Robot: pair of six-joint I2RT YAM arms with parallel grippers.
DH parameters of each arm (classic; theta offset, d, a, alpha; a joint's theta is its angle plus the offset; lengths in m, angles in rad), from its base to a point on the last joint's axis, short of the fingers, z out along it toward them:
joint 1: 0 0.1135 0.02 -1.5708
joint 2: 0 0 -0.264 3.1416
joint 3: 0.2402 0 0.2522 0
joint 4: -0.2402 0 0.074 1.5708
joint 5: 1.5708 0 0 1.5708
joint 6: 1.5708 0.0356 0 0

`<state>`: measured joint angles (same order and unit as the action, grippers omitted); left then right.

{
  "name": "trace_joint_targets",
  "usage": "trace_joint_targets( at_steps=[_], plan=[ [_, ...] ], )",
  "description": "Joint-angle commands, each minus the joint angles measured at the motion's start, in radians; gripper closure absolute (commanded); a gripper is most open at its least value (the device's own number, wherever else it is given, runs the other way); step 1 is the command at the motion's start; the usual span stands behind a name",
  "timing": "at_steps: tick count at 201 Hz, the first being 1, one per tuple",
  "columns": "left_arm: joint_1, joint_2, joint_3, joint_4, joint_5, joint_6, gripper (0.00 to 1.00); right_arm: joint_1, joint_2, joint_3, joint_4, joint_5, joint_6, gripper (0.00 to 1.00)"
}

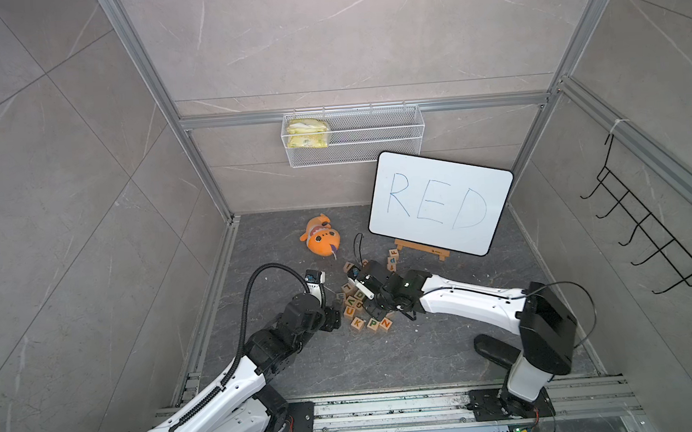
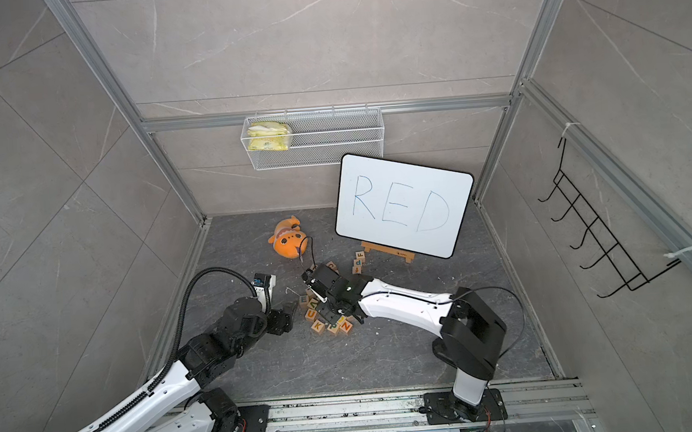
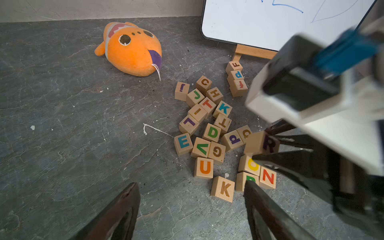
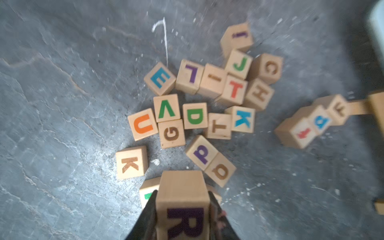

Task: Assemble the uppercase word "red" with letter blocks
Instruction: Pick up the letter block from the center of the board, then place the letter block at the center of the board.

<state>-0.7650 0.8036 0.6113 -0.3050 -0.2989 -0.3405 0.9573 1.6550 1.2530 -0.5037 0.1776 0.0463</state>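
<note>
At the left, the left gripper (image 3: 191,182) hangs over the dark grey stone-look floor (image 3: 62,124) with its two black fingers spread apart and nothing between them, just beside the pile of small light-wood letter cubes. Beyond it, toward the back wall, an orange plush fish (image 1: 321,239) lies on its own. On the pile's left edge a light-wood cube with a blue E (image 3: 183,143) rests flat on the floor. Just to its right, the light-wood cube with a green D (image 3: 212,132) lies face up among its neighbours. Further right, the right gripper (image 4: 182,193) has its fingers clamped on opposite sides of the light-wood cube with a dark purple R (image 3: 262,143). That cube is tilted above the cube with a yellow O (image 3: 250,165), and the two do not touch. Right of the pile stands a short row of three cubes (image 3: 236,78), and behind them a white board with blue handwritten RED (image 1: 439,202) sits on a small wooden easel (image 1: 421,250).
</note>
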Motion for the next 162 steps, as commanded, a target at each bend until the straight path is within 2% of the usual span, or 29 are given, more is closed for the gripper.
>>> trace_joint_targets(
  at_steps=[1,15,24,32,52,78,92,103,129,162],
  plan=[
    [0.002,-0.019,0.009,0.041,0.027,0.004,0.18,0.000,-0.156,-0.084,0.092,0.009,-0.072,1.00],
    [0.002,-0.032,0.005,0.042,0.029,0.005,0.18,0.001,-0.237,-0.147,0.115,-0.166,-0.176,1.00],
    [0.002,-0.041,0.000,0.045,0.027,0.005,0.18,0.005,-0.269,-0.177,0.068,-0.348,-0.283,1.00],
    [0.003,-0.048,-0.005,0.049,0.025,0.010,0.18,0.027,-0.284,-0.177,-0.014,-0.414,-0.381,1.00],
    [0.003,-0.056,-0.004,0.044,0.015,0.017,0.18,0.074,-0.314,-0.135,-0.212,-0.384,-0.563,1.00],
    [0.003,-0.052,-0.005,0.049,0.035,0.012,0.18,0.066,-0.356,-0.111,-0.300,-0.231,-0.748,1.00],
    [0.003,-0.042,-0.006,0.057,0.055,0.010,0.18,0.031,-0.357,-0.108,-0.315,-0.158,-0.790,1.00],
    [0.003,-0.033,-0.001,0.059,0.065,0.006,0.18,-0.025,-0.344,-0.099,-0.336,-0.183,-0.813,1.00],
    [0.004,-0.010,0.006,0.062,0.094,-0.002,0.18,-0.122,-0.314,-0.161,-0.351,-0.282,-0.986,1.00],
    [0.003,0.003,-0.002,0.085,0.112,-0.007,0.18,-0.256,-0.257,-0.247,-0.234,-0.333,-1.003,1.00]
  ],
)
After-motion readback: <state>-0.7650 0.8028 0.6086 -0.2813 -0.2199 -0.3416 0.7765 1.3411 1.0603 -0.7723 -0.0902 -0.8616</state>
